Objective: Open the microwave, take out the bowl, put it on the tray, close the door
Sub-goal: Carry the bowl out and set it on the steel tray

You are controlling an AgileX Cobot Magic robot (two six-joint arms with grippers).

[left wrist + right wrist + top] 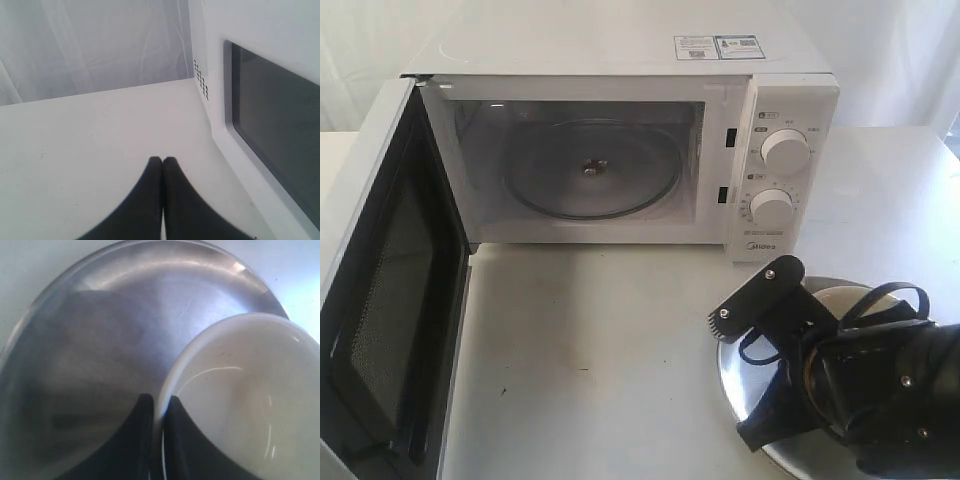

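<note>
The white microwave point(620, 60) stands at the back of the table, its cavity holding only the glass turntable point(592, 168). Its door point(390, 300) is swung wide open to the left. At the front right lies the silver tray point(735, 385), and the cream bowl point(850, 298) is over it, mostly hidden by my right arm. In the right wrist view my right gripper point(157, 402) is shut on the rim of the bowl point(250, 390), above the tray point(125, 330); whether the bowl touches the tray I cannot tell. My left gripper point(162, 161) is shut and empty, beside the outer face of the door point(270, 130).
The right arm's black mount and cables point(760, 290) hang over the tray. The knob panel point(785, 150) is on the microwave's right. White tabletop point(590, 350) stretches before the microwave. The table's right edge is near the tray.
</note>
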